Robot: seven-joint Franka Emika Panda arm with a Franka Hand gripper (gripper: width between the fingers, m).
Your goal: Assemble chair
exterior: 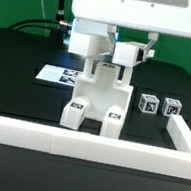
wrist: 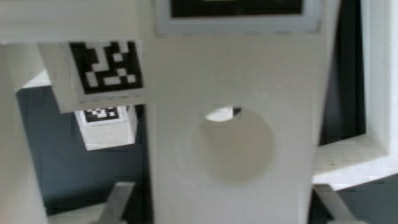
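On the table, just behind the border rail, the chair stood part-built: a tall white slab on two blocky legs, each foot bearing a tag. The gripper hung straight over it. In the exterior view the chair therefore lay at 6 o'clock from the tool, its long axis upright and running up into the jaws. The jaws stood partly open and appeared to be clamped on the top of the chair. The wrist view agreed, with the slab, marked by an oval recess and a small hole, filling the space between the fingers. Where exactly the pads sat on it could not be made out. Two loose tagged blocks lay at 3 o'clock from the chair, near but apart from it. The marker board lay flat at about 10 o'clock. The coming move would probably turn on that vertical line: a lift or press would have to run 12-to-6, and the rail close at 6 o'clock left little room on the table side.
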